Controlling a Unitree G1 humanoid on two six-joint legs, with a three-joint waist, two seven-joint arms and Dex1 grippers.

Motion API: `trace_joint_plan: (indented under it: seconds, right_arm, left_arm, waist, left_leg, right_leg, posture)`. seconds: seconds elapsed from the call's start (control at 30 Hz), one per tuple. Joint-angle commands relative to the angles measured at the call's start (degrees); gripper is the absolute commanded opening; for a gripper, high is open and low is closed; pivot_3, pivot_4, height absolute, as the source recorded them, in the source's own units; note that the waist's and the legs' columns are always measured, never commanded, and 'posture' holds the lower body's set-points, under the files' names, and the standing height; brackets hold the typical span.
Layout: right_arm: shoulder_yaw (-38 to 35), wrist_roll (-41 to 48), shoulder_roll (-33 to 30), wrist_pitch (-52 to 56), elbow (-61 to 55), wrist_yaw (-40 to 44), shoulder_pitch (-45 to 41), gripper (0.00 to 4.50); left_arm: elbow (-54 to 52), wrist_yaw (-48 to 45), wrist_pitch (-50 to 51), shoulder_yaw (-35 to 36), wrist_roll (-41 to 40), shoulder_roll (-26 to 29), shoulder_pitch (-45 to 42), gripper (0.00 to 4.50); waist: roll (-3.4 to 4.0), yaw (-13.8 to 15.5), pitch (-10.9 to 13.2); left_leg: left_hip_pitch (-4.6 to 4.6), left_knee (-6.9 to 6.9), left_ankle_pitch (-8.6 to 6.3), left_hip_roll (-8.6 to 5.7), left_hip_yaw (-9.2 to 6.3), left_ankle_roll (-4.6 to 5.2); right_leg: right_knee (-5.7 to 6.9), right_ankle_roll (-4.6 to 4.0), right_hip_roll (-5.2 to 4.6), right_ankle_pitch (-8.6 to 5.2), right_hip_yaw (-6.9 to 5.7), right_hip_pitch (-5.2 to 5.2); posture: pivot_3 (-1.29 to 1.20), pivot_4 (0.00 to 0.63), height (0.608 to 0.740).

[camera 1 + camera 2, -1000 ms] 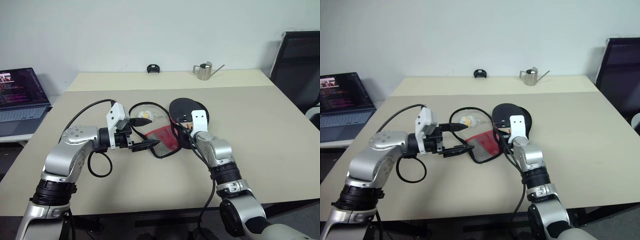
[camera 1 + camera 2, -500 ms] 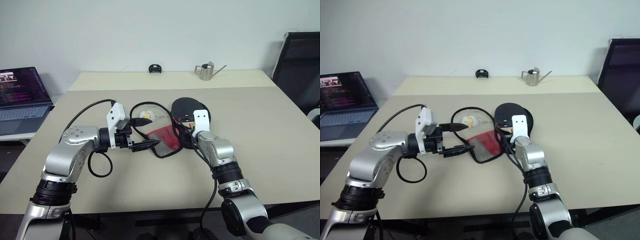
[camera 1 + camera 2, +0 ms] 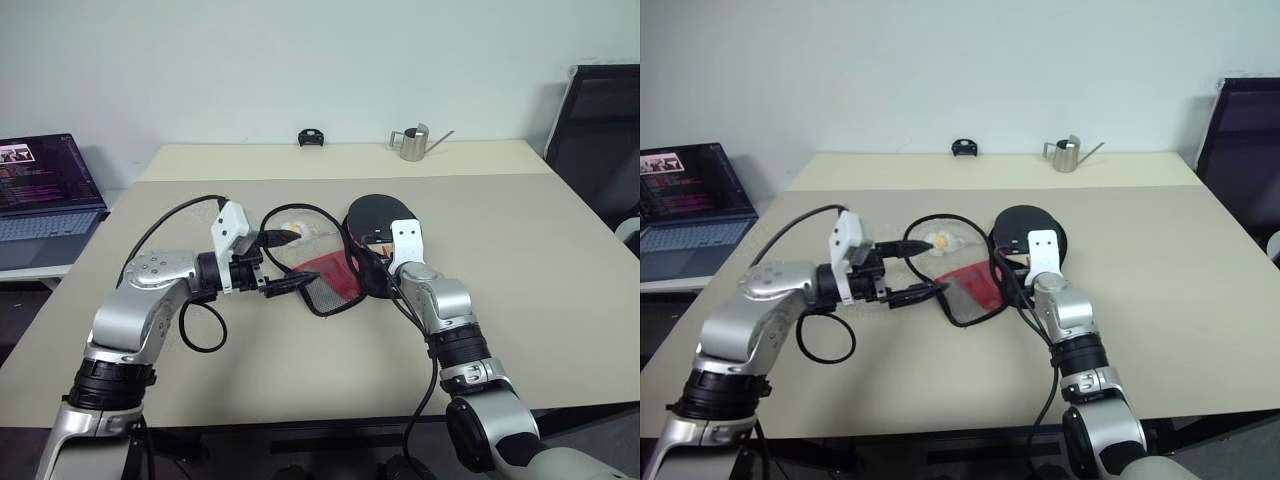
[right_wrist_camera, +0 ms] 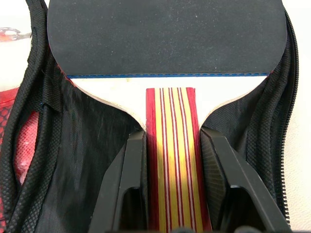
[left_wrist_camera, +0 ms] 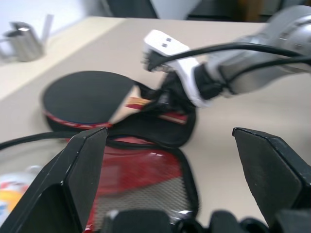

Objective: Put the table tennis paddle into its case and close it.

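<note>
2 pincers | right pincer (image 4: 171, 145) clamps paddle (image 4: 165, 39) handle | left pincer (image 5: 170, 160) wide apart

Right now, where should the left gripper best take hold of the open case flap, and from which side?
Probably the flap's free zipper rim nearest the left gripper, approached from the robot's left: the edge lies thin and exposed there, away from the paddle.
</note>
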Motion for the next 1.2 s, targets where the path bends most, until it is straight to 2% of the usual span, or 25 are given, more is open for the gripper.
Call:
trace_joint_plan:
  seconds: [0.03, 0.5, 0.57, 0.73, 0.87, 1.03, 1.2]
  right_arm:
    - [-0.1, -0.8, -0.7, 0.4, -0.4, -0.2, 1.2, 1.11]
    - [-1.2, 0.4, 0.0, 2.5, -0.9, 0.0, 2.3, 1.11]
    - [-1.5, 0.4, 0.4, 2.7, -1.5, -0.4, 2.5, 1.86]
    - [-1.4, 0.5, 1.3, 4.0, -2.8, -0.8, 2.5, 3.43]
    - [-1.8, 1.3, 2.7, 5.4, -5.5, -0.7, 2.5, 3.43]
    - [-3.3, 5.6, 5.1, 11.6, -17.1, 1.6, 2.5, 3.43]
    - [-4.6, 11.5, 2.4, 21.3, -30.6, 6.9, 4.1, 3.43]
  left_arm:
    - [0.0, 1.4, -1.2, 2.0, 0.0, -0.2, -1.8, 4.5]
    - [1.0, 1.7, -2.1, 1.7, -0.1, -0.5, -2.1, 4.5]
    - [1.0, 1.6, -2.2, 1.7, -0.1, -0.5, -2.1, 4.5]
    - [1.1, 1.5, -2.5, 1.6, -0.1, -0.3, -2.0, 4.5]
    - [1.1, 1.5, -2.5, 1.6, -0.1, -0.3, -1.9, 4.5]
    - [1.2, 1.9, -2.5, 2.0, 0.0, -0.2, -1.7, 4.5]
    - [2.0, 3.0, -2.8, 2.9, 0.1, -0.2, -1.3, 4.5]
  waist:
    - [0.0, 0.0, 0.0]
    - [-0.11, 0.2, -0.1]
    - [-0.12, 0.2, -0.1]
    - [-0.17, 0.2, -0.1]
    - [-0.17, 0.1, -0.1]
    - [-0.14, 0.1, -0.1]
    - [-0.14, 0.2, -0.1]
  left_leg:
    - [0.0, 0.0, 0.0, 0.0, 0.0, 0.0]
    - [0.01, 0.0, 0.0, 0.0, -0.01, 0.0]
    - [0.01, 0.0, 0.0, 0.0, -0.02, 0.0]
    - [0.06, 0.0, 0.0, 0.0, -0.01, 0.0]
    - [0.08, -0.01, 0.0, 0.01, -0.01, 0.0]
    - [0.0, -0.02, 0.0, 0.01, -0.01, 0.0]
    - [-0.09, -0.03, 0.0, 0.01, -0.04, 0.01]
  right_leg:
    - [0.0, 0.0, 0.0, 0.0, 0.0, 0.0]
    - [-0.03, 0.0, 0.0, 0.0, -0.02, 0.02]
    - [-0.03, 0.0, 0.0, 0.0, -0.02, 0.03]
    - [-0.01, 0.0, 0.0, 0.0, -0.01, 0.05]
    - [0.01, 0.0, 0.0, 0.0, 0.0, 0.07]
    - [0.0, 0.0, 0.0, 0.0, 0.0, -0.02]
    - [-0.07, 0.0, 0.0, 0.0, -0.03, -0.08]
  posture:
    - [0.0, 0.15, 0.74]
    - [0.0, 0.15, 0.74]
    - [0.0, 0.15, 0.74]
    - [0.0, 0.15, 0.74]
    - [0.0, 0.15, 0.74]
    - [0.0, 0.15, 0.74]
    - [0.0, 0.15, 0.74]
